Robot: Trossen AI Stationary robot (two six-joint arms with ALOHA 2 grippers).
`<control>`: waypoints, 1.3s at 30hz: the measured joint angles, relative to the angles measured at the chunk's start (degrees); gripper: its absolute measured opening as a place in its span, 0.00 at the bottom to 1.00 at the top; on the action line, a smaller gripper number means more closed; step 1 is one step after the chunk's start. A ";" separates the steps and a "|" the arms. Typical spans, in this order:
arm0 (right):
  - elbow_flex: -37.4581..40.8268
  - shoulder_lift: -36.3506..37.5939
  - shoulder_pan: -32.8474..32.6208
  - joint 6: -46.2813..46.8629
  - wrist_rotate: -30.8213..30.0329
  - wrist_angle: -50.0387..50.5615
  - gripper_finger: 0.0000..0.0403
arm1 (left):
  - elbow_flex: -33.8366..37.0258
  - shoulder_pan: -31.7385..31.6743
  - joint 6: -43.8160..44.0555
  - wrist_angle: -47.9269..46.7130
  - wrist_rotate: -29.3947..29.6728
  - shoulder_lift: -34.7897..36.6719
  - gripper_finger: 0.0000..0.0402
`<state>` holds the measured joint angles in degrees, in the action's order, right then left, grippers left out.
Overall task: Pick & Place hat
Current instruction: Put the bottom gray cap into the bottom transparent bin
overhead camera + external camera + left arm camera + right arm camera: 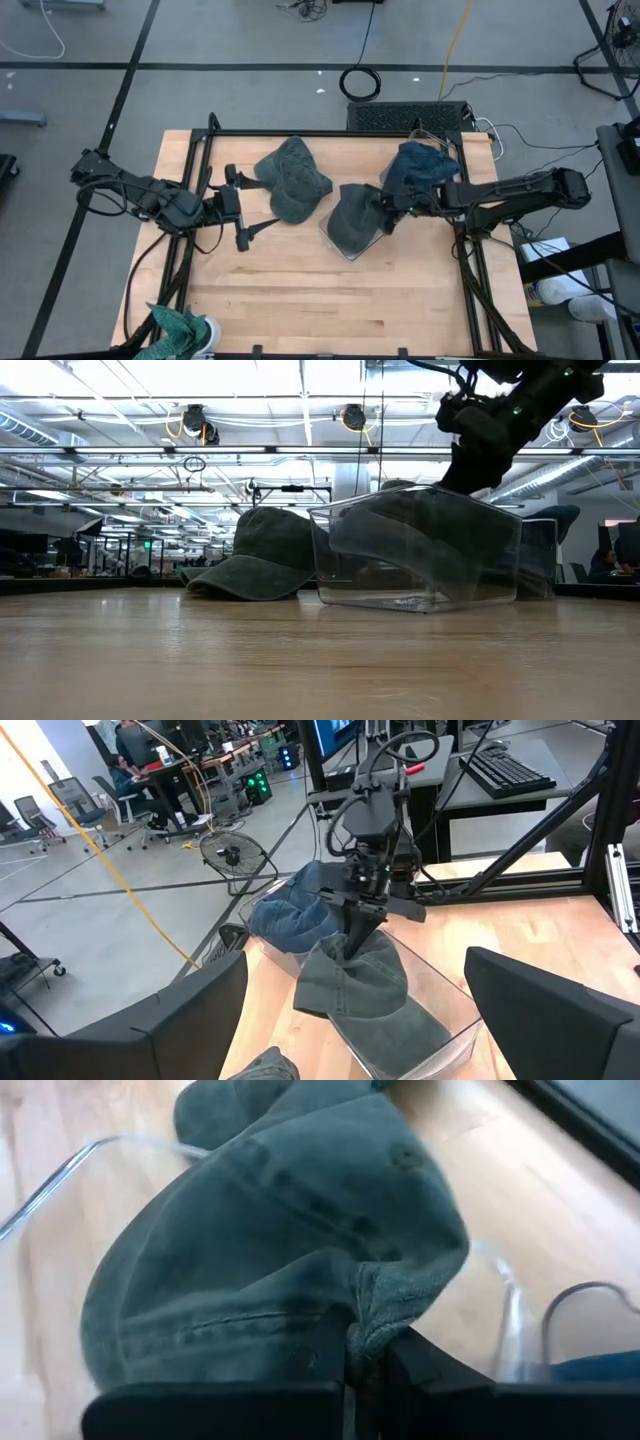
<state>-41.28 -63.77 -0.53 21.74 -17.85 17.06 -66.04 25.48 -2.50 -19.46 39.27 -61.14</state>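
Observation:
A dark green cap point(352, 218) lies in a clear plastic bin point(345, 247) at the table's middle; the low view shows it inside the bin point(420, 540). My right gripper point(383, 207) is shut on this cap's right edge. A second green cap point(292, 180) rests on the table to the left of the bin. A blue cap point(420, 165) lies in another clear bin at the far right. My left gripper point(240, 210) is open and empty, left of the second cap. My right gripper pinches a bunched fold of the green cap's edge point(380, 1315) between its two fingers. The fingers come from the table's right, slanting down. The cap spreads away from the fingers and lies in the clear bin point(360, 990).
A teal cloth thing point(180, 325) lies at the table's near left corner. A black frame runs along the table's far edge and both sides. Bare wood lies across the near half of the table.

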 joint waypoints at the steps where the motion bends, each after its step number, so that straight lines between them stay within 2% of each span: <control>1: 0.00 0.00 -0.51 0.10 0.44 0.34 0.03 | 0.00 0.00 0.00 0.00 0.00 0.00 0.94; 7: 0.00 0.30 -4.32 0.18 7.75 1.65 0.03 | 0.00 0.00 0.00 -0.01 0.02 0.00 0.94; 13: -0.02 1.54 -6.74 -0.12 7.39 1.72 0.03 | 0.00 0.00 0.00 0.00 0.00 0.00 0.94; 25: -0.07 1.53 -6.72 -1.82 7.45 6.75 0.03 | 0.00 0.00 0.00 0.00 0.02 -0.02 0.94; 39: 0.31 1.51 -6.72 -2.33 7.32 7.04 0.03 | 0.00 0.00 0.00 -0.01 0.01 -0.01 0.94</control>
<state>-40.97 -62.26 -7.25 19.41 -10.52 24.10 -66.04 25.47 -2.50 -19.47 39.28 -61.16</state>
